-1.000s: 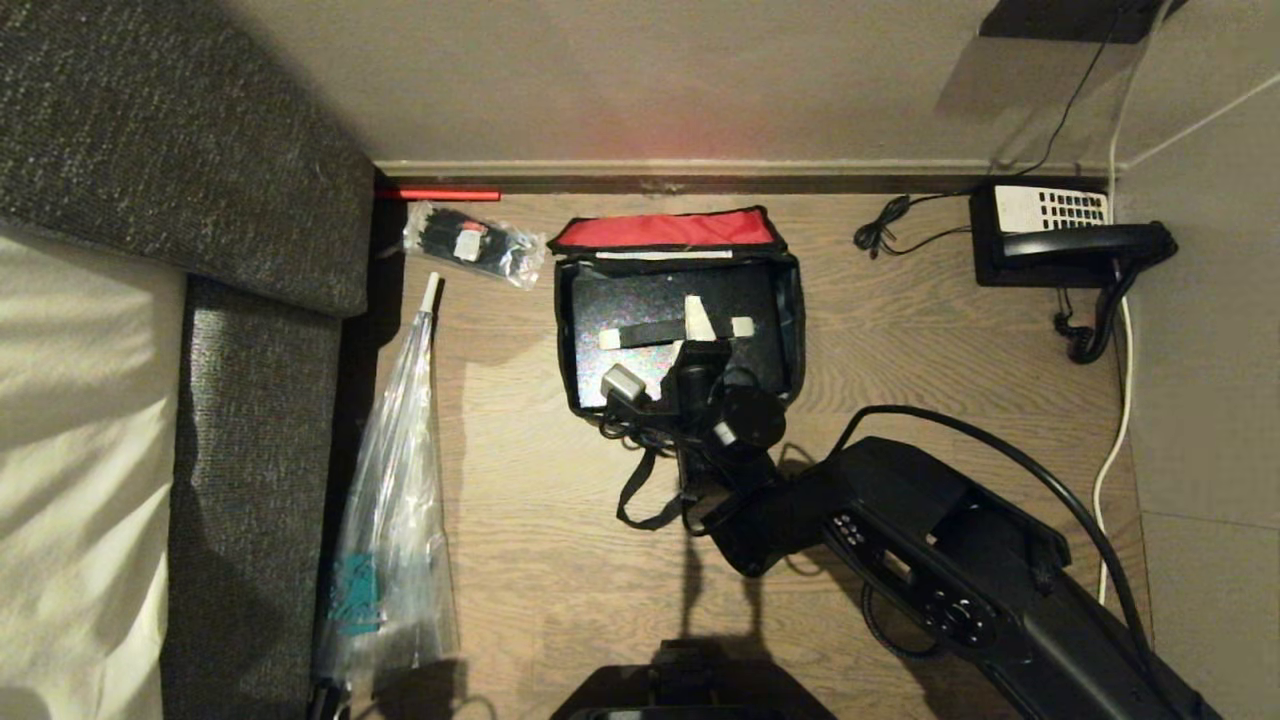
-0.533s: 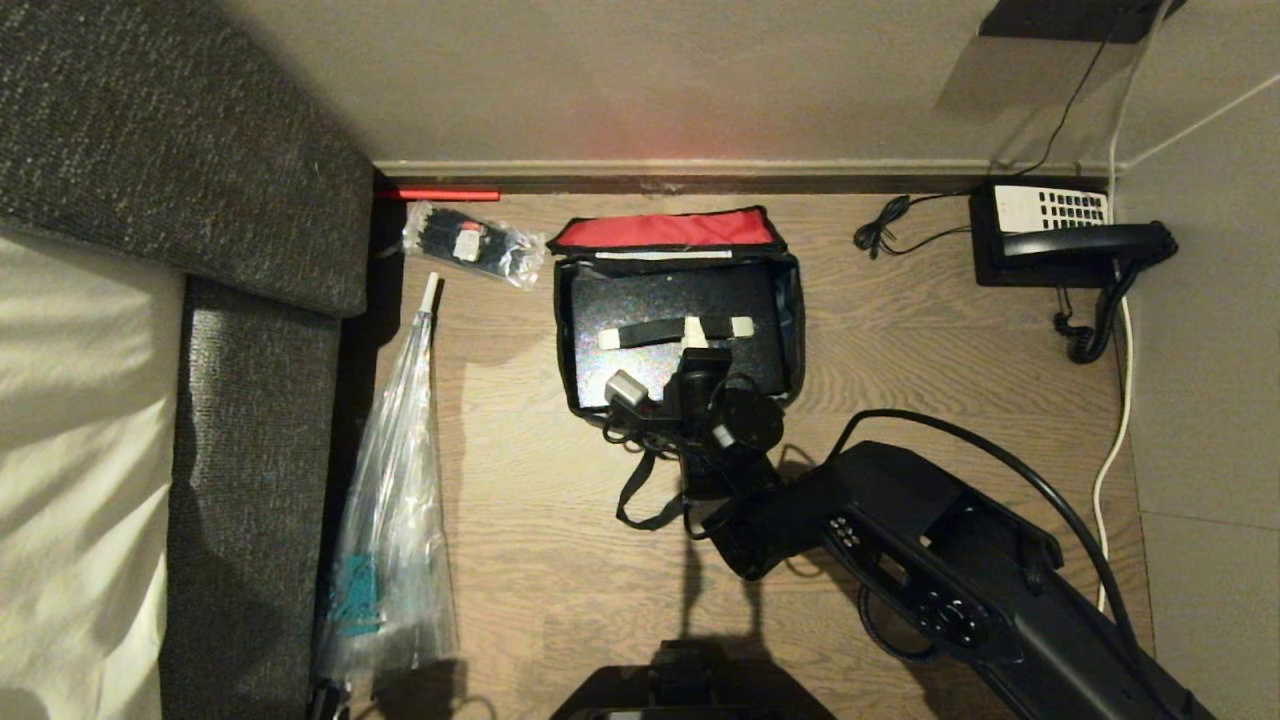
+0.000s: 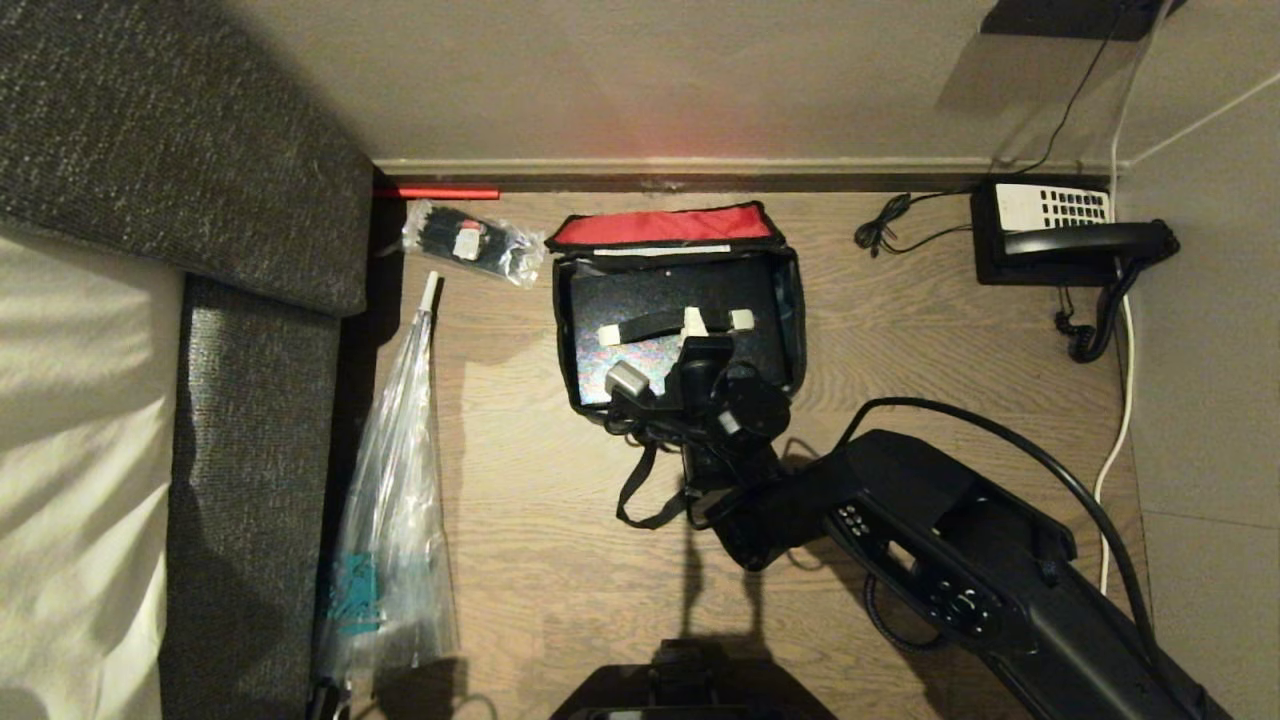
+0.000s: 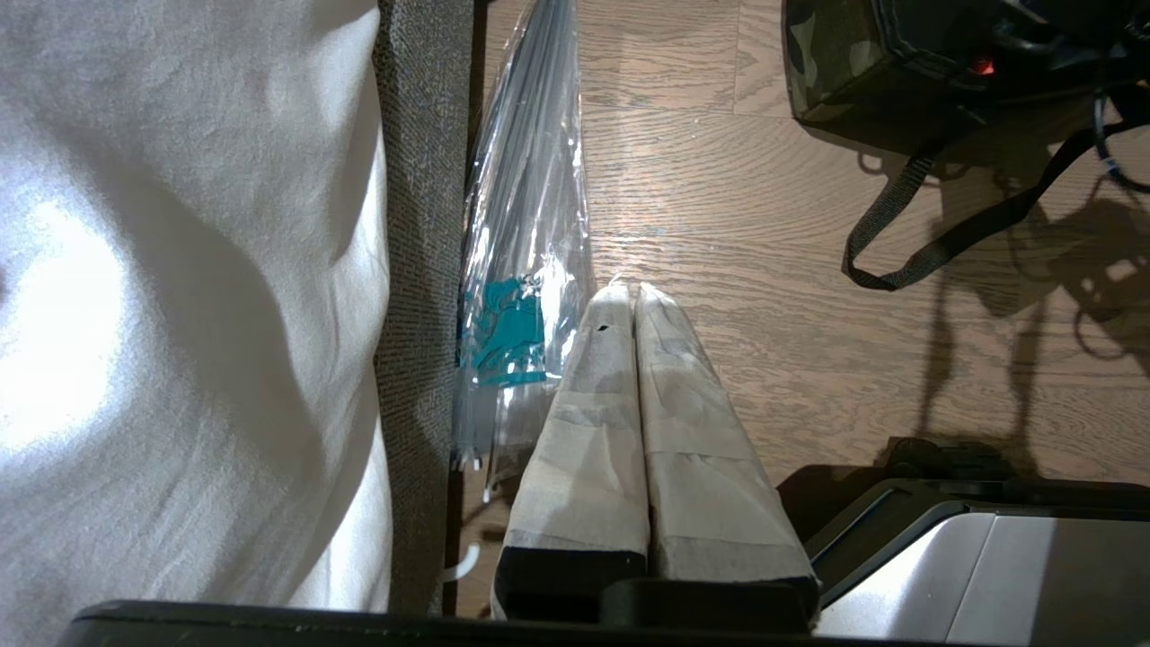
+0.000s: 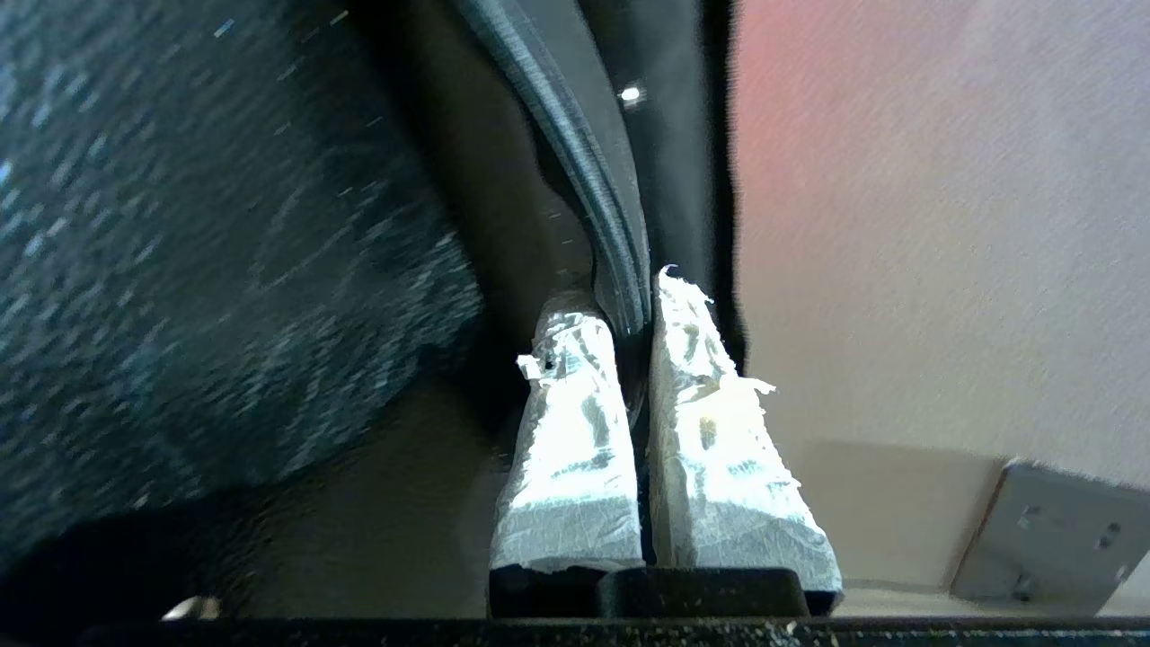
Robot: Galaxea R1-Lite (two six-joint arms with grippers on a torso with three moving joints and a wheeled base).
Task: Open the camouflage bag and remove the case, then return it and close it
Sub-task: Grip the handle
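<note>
Camouflage bag [image 3: 790, 330]: one, on the wooden floor [image 3: 900, 330], red-lined lid flipped back toward the wall.
Case [image 3: 660, 290]: one, inside the bag, lying flat.
Case handle [image 3: 650, 325]: one, pinched by right gripper [image 3: 694, 325].
Left gripper [image 4: 626, 292]: empty, fingers together, beside clear folded umbrella [image 4: 526, 296].
Telephone [image 3: 1065, 235]: one, far right.

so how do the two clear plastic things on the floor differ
The long one is a folded umbrella lying lengthwise beside the sofa, with a teal print near its wide end. The small plastic bag is short and crumpled, lies near the wall, left of the camouflage bag, and is packed with dark items and a white and red label. Both are transparent and lie flat on the wooden floor.
</note>
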